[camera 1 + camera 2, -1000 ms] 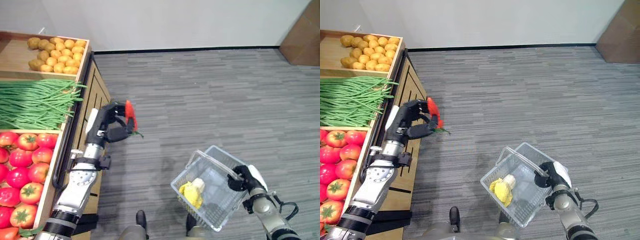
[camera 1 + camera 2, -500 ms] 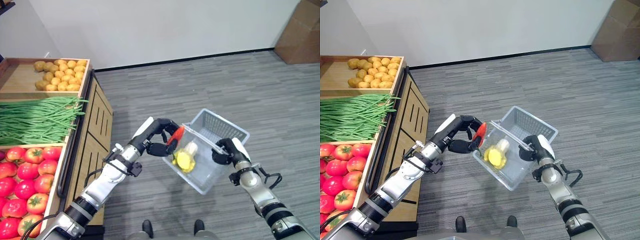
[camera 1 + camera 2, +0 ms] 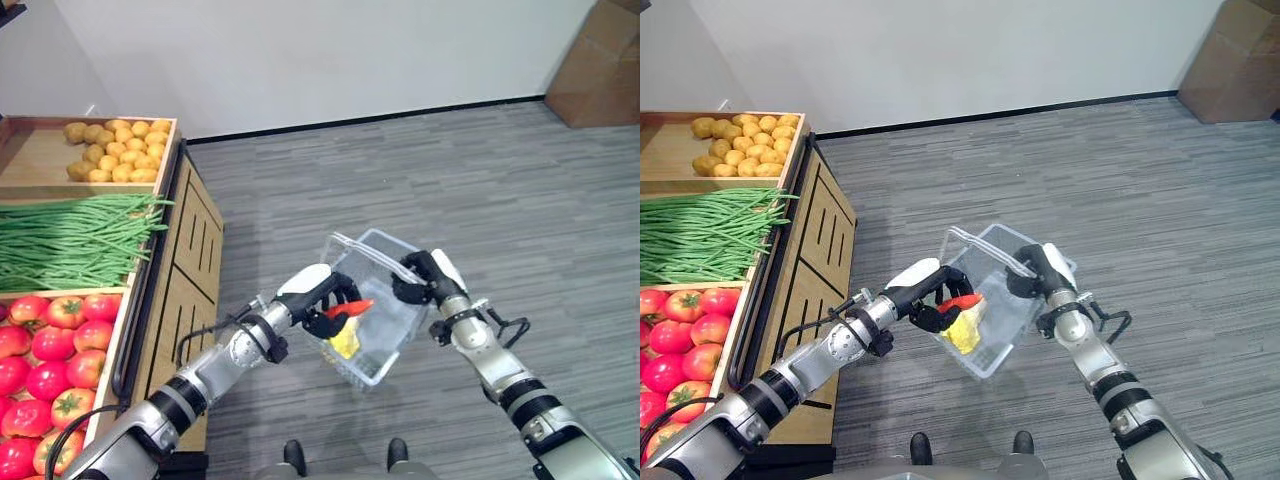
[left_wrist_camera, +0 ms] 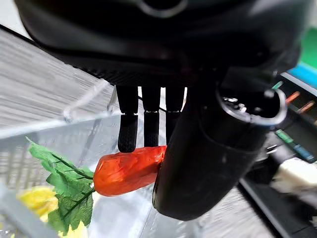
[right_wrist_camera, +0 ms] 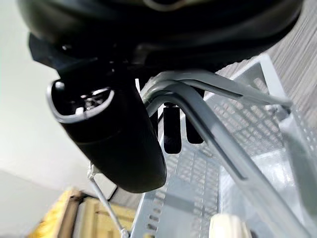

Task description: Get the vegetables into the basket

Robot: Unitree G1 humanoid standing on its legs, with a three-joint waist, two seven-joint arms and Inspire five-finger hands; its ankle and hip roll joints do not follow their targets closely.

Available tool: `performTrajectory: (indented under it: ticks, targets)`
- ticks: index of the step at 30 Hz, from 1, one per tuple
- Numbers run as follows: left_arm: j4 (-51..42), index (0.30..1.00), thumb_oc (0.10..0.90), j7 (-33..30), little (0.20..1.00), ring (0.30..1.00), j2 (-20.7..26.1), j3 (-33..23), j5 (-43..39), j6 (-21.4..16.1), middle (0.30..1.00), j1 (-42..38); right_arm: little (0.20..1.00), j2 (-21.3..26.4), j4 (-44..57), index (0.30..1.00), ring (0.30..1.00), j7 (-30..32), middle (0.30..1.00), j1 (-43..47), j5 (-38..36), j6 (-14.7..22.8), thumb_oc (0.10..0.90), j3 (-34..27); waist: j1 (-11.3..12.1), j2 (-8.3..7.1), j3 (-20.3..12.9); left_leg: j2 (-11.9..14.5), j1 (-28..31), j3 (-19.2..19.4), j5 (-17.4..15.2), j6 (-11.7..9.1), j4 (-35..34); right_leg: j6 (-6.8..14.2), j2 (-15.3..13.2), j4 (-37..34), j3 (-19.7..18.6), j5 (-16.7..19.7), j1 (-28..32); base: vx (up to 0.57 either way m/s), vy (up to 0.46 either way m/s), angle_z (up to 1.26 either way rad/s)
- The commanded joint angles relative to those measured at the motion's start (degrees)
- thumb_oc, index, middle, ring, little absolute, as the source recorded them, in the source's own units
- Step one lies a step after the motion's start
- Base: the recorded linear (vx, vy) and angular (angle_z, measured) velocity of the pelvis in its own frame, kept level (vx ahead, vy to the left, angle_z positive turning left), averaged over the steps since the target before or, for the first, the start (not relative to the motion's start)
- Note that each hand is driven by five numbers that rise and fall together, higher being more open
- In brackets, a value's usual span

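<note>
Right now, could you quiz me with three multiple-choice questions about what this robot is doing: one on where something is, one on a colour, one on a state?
1. Where is the pepper?
A. On the floor
B. In the left hand, over the basket
C. Among the beans

2. What colour is the pepper?
A. Red
B. Purple
C. White

3. What is the right hand doing?
A. Hanging open
B. Pressing on the tomatoes
C. Gripping the basket's handle

Answers: 1 B, the left wrist view shows the fingers and thumb pinching it above the basket's inside. 2 A, it is red with green leaves. 3 C, the right wrist view shows the fingers curled round the handle.
</note>
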State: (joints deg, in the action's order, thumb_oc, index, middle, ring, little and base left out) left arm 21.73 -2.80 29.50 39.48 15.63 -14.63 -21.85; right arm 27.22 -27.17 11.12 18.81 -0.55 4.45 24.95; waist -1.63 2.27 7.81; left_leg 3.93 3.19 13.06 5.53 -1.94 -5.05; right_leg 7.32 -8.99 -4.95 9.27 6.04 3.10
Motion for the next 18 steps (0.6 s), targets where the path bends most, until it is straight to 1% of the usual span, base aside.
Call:
performTrajectory:
  ticks: [1, 2, 3, 4, 5, 9, 10, 11, 12, 13, 15, 18]
  targets:
    - [3.54, 0.3, 0.4, -6.81, 0.3, 0.3, -2.08, -0.94, 3.2, -2.75, 0.3, -7.77, 0.3, -4.56, 9.79, 0.3, 0.3, 2.14, 0.3, 10.17, -5.92, 10.72, 0.4, -1.79, 0.42, -3.46, -6.45, 2.43, -0.31, -2.59, -3.46, -2.76, 0.05, 4.37, -3.88, -0.05, -0.43, 0.02, -1.49, 0.0, 0.011, -0.07]
    - [4.4, 0.3, 0.4, -7.48, 0.3, 0.3, -2.5, -1.07, 4.12, -2.32, 0.3, -7.93, 0.3, -5.13, 11.21, 0.3, 0.3, 1.63, 0.3, 9.41, -6.98, 11.09, 0.4, -1.33, 0.31, -3.52, -6.38, 2.43, -0.33, -2.5, -3.47, -2.75, 0.05, 4.37, -3.92, -0.05, -0.48, 0.05, -1.56, -0.01, 0.016, -0.04]
    - [5.9, 0.3, 0.4, -8.87, 0.3, 0.3, -2.71, -0.76, 7.04, -1.86, 0.3, -8.62, 0.3, -5.94, 14.15, 0.3, 0.3, 0.53, 0.3, 7.87, -8.59, 11.72, 0.4, -0.21, 0.07, -3.55, -6.24, 2.46, -0.39, -2.36, -3.47, -2.73, 0.05, 4.43, -4.01, -0.05, -0.54, 0.17, -1.69, -0.01, 0.031, -0.02]
    - [8.01, 0.3, 0.4, -9.99, 0.3, 0.3, -2.33, 0.13, 11.62, -1.27, 0.3, -9.63, 0.3, -6.46, 18.21, 0.3, 0.3, -1.67, 0.3, 5.91, -11.04, 12.64, 0.4, 1.87, -0.34, -3.55, -6.01, 2.41, -0.37, -2.13, -3.52, -2.73, 0.05, 4.57, -4.06, -0.05, -0.78, 0.17, -1.83, 0.0, 0.0, 0.0]
    - [8.1, 0.3, 0.4, -10.07, 0.3, 0.3, -2.4, 0.14, 11.7, -1.31, 0.3, -9.61, 0.3, -6.42, 18.28, 0.3, 0.3, -1.71, 0.3, 5.85, -11.08, 12.61, 0.4, 1.86, -0.33, -3.54, -6.04, 2.41, -0.36, -2.11, -3.52, -2.72, 0.05, 4.57, -4.06, -0.05, -0.8, 0.17, -1.83, 0.0, 0.034, -0.03]
    - [11.93, 0.3, 0.4, -12.61, 0.3, 0.3, -1.07, 1.46, 20.29, 0.53, 0.3, -10.61, 0.3, -5.88, 23.44, 0.3, 0.3, -4.75, 0.3, 3.15, -13.6, 13.34, 0.4, 4.93, -1.04, -3.46, -5.91, 2.35, -0.15, -1.44, -3.65, -2.78, 0.05, 4.77, -4.18, -0.05, -1.22, 0.17, -1.94, 0.0, 0.021, -0.08]
    - [13.12, 0.3, 0.4, -13.95, 0.3, 0.3, -0.42, 2.19, 23.95, 1.33, 0.3, -11.36, 0.3, -5.63, 24.2, 0.3, 0.3, -5.03, 0.3, 2.65, -13.99, 13.52, 0.4, 5.38, -1.21, -3.45, -5.95, 2.39, -0.13, -1.3, -3.65, -2.82, 0.05, 4.81, -4.18, -0.05, -1.3, 0.16, -1.98, 0.0, 0.01, -0.06]
    - [14.2, 0.333, 0.424, -14.94, 0.333, 0.333, 0.39, 3.58, 28.14, 1.93, 0.333, -12.45, 0.3, -5.38, 24.55, 0.3, 0.3, -5.26, 0.3, 2.34, -14.43, 13.75, 0.4, 5.83, -1.4, -3.46, -6.0, 2.42, -0.09, -1.19, -3.71, -2.86, 0.05, 4.85, -4.15, -0.05, -1.37, 0.15, -2.01, 0.0, 0.006, -0.05]
    - [15.42, 0.92, 0.843, -15.76, 0.92, 0.92, 1.34, 5.5, 32.9, 2.61, 0.92, -13.75, 0.3, -5.0, 24.97, 0.3, 0.3, -5.51, 0.3, 2.18, -14.68, 13.81, 0.4, 6.27, -1.55, -3.44, -6.07, 2.45, 0.0, -0.96, -3.78, -2.9, 0.05, 4.94, -4.14, -0.05, -1.42, 0.17, -2.04, 0.0, 0.003, -0.05]
    - [16.21, 1.0, 0.9, -16.05, 1.0, 1.0, 1.4, 6.39, 34.53, 2.73, 1.0, -14.15, 0.3, -4.8, 25.24, 0.3, 0.3, -5.7, 0.3, 2.15, -14.72, 13.85, 0.4, 6.55, -1.64, -3.46, -6.1, 2.48, 0.08, -0.86, -3.82, -2.92, 0.05, 4.99, -4.13, -0.05, -1.44, 0.11, -2.03, 0.0, 0.003, -0.08]
    - [18.61, 1.0, 0.9, -16.13, 1.0, 1.0, 1.23, 7.74, 37.45, 3.68, 1.0, -14.64, 0.3, -4.24, 25.29, 0.3, 0.3, -5.46, 0.3, 2.11, -14.35, 13.97, 0.4, 6.74, -1.78, -3.48, -6.09, 2.56, 0.17, -0.8, -3.87, -2.96, 0.05, 5.08, -4.14, -0.05, -1.61, 0.07, -2.08, 0.0, 0.001, -0.08]
    - [19.35, 1.0, 0.9, -16.79, 1.0, 1.0, 1.5, 7.37, 38.77, 4.31, 1.0, -14.01, 0.3, -3.75, 25.46, 0.3, 0.3, -4.69, 0.3, 1.64, -14.21, 13.92, 0.4, 6.13, -1.78, -3.51, -6.06, 2.62, 0.19, -0.76, -3.85, -3.01, 0.05, 5.05, -4.11, -0.05, -1.75, 0.02, -2.13, 0.0, -0.001, -0.01]
